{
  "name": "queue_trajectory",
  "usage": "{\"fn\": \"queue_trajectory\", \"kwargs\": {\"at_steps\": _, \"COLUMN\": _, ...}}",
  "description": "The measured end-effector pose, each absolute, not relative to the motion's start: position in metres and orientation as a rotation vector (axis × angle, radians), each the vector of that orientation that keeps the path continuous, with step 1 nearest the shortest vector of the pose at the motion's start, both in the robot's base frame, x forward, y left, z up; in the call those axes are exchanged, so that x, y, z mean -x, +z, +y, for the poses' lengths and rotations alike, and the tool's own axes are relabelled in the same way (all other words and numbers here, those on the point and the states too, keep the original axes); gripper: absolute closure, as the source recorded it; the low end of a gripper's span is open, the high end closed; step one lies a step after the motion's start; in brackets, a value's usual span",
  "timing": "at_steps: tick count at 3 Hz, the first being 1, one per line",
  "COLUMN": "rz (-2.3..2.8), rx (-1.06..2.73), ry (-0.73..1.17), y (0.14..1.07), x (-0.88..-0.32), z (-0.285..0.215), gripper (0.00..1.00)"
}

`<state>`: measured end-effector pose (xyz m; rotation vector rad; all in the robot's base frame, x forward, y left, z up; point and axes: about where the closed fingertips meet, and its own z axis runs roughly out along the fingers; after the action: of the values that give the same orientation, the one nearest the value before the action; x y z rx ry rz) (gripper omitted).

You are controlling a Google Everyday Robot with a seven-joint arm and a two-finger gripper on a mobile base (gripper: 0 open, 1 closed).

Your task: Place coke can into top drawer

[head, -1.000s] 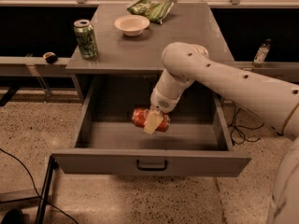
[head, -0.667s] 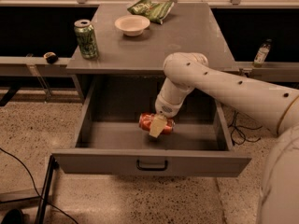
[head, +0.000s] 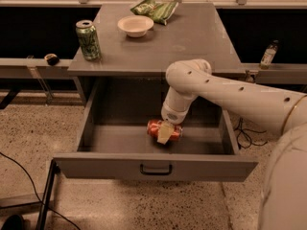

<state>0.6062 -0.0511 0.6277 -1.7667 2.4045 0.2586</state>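
Observation:
The top drawer point(head: 153, 166) is pulled open, a wide grey metal tray with a small dark pull handle point(head: 156, 168) on its front panel. The red coke can point(head: 154, 128) lies on its side on the drawer floor, right of centre. My gripper point(head: 165, 132) reaches down into the drawer from the white arm point(head: 225, 90) and its pale fingers are closed around the can's middle. The can rests on or just above the drawer floor; I cannot tell which.
On the grey cabinet top point(head: 192, 37) stand a green can point(head: 88, 39) at the left, a white bowl point(head: 135, 25) and a green chip bag point(head: 154, 8) at the back. A small bottle point(head: 268, 54) stands on the right ledge. Cables lie on the speckled floor.
The gripper has lowered the can deeper into the drawer and shifted it slightly right and toward the front. The drawer and the countertop items have not moved.

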Motion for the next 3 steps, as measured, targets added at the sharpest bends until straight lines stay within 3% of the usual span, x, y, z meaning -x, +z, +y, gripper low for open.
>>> {"fn": "queue_trajectory", "kwargs": {"at_steps": 2, "rz": 2.468, "rx": 1.776, "ry": 0.115, "y": 0.600, "x": -0.608, "z": -0.067, "gripper": 1.00}}
{"fn": "queue_trajectory", "kwargs": {"at_steps": 3, "rz": 2.468, "rx": 1.778, "ry": 0.112, "y": 0.599, "x": -0.608, "z": -0.068, "gripper": 0.81}}
